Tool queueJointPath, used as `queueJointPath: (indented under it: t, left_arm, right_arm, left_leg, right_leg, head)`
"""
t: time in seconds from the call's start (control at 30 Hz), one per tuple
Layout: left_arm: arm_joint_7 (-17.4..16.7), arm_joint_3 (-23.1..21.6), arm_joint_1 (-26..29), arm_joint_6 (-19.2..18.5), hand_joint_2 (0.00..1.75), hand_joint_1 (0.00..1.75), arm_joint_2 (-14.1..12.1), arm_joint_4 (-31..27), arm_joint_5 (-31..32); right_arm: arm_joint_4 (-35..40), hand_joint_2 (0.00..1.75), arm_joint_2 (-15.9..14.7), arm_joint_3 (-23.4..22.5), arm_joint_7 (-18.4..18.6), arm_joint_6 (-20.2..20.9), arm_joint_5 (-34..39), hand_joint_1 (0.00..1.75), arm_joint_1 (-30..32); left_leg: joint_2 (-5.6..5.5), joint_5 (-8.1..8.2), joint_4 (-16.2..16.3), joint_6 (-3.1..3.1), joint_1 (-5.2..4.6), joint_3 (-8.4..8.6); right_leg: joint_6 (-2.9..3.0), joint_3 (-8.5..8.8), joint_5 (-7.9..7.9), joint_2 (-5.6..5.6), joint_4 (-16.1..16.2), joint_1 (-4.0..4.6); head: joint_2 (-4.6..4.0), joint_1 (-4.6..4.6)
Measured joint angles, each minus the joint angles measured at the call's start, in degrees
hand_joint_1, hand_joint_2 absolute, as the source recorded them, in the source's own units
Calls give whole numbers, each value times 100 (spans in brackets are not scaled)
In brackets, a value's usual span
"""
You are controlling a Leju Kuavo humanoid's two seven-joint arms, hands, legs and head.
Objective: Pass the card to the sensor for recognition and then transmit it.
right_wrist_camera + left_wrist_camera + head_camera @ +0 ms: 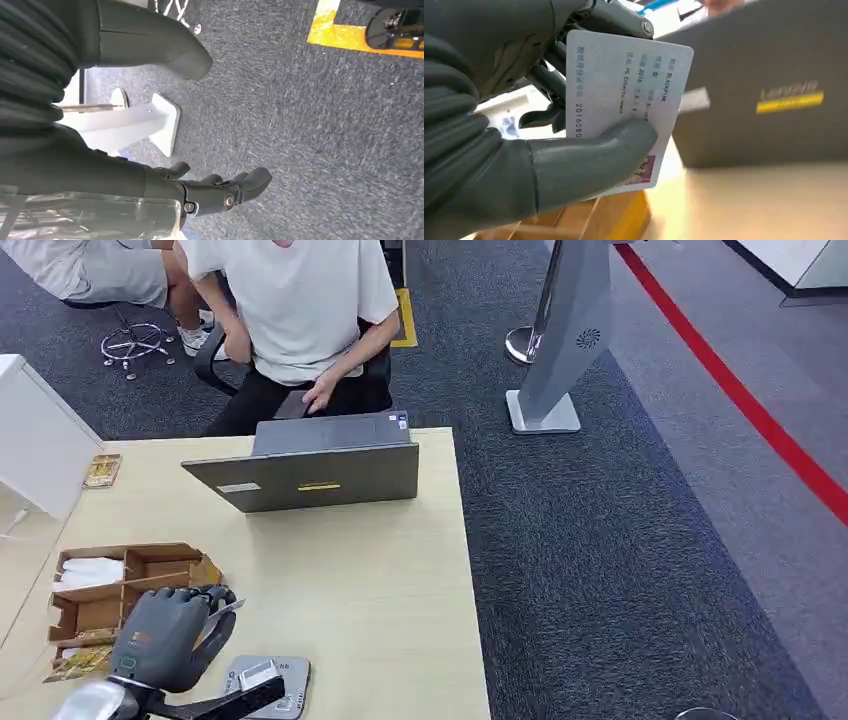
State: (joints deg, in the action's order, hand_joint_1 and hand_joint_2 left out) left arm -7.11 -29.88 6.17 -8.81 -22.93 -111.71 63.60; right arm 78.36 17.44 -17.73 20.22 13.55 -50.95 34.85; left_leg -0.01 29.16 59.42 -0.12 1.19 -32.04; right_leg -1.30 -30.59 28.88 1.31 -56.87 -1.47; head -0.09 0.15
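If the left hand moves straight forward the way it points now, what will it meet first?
Probably the laptop: the left hand, holding the card, faces its grey lid across bare table. Depth is unclear.

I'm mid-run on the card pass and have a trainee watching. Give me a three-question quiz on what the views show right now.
1. True or false: the left hand holds the card.
2. Multiple choice: on the table, the grey sensor lies A) behind the laptop, B) at the near edge beside the left hand, C) inside the cardboard organiser.
3. Fill the gap: the right hand hangs over grey ____, holding nothing.

Key
1. True: the thumb presses the card's printed face against the fingers.
2. B.
3. Carpet.
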Motion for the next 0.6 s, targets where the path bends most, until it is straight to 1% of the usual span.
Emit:
queueJointPath:
  t: [0.13, 0.27, 0.6]
  left_arm:
    - [-105, 0, 182, -22, 175, 175, -87, 107, 4]
    - [-103, 0, 253, -109, 175, 175, -146, 212, -153]
    - [81, -164, 256, -334, 175, 175, -208, 443, -557]
  right_arm:
    - [-13, 175, -2, -59, -72, 77, -94, 0, -55]
    - [-20, 175, -2, -131, -146, 127, -181, 0, -84]
    - [-54, 175, 0, -273, -295, 223, -378, 0, -162]
  left_leg:
    - [-1, 0, 0, 0, 0, 0]
    - [-2, 0, 0, 0, 0, -1]
    - [-4, 0, 0, 0, 0, 0]
  right_leg:
    - [0, 1, 0, -2, 0, 0]
    - [0, 1, 0, -4, 0, 0]
    - [0, 1, 0, -7, 0, 0]
  head:
    - [0, 0]
    - [0, -2]
    - [0, 0]
